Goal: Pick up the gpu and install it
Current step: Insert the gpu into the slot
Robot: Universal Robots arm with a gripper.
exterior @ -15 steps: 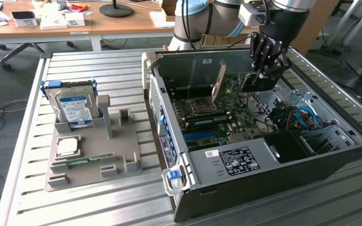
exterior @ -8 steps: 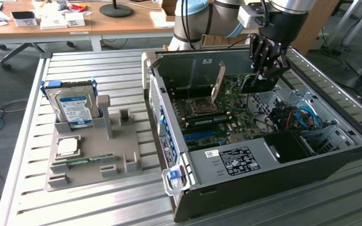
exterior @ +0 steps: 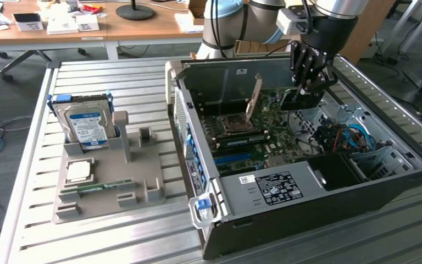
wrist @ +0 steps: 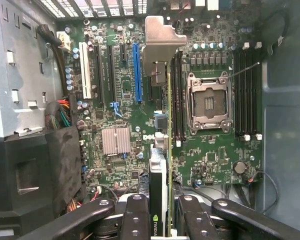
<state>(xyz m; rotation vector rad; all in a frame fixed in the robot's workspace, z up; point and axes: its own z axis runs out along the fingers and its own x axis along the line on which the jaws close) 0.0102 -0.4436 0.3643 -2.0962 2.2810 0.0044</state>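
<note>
A big open computer case (exterior: 321, 203) sits on the metal worktop (exterior: 108, 77), near the edge on the exterior view's right. Inside the case, the gripper (exterior: 307, 82) squeezes the gpu (wrist: 159, 185) and holds it on its thin edge over the green board (wrist: 120, 100).

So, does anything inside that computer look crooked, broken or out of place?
Nothing looks broken or spilled. The one loose part is the gpu, clamped edge-on in the gripper above the motherboard and in line with its slots, seemingly not yet plugged in. The processor socket is empty, which may look odd.
</note>
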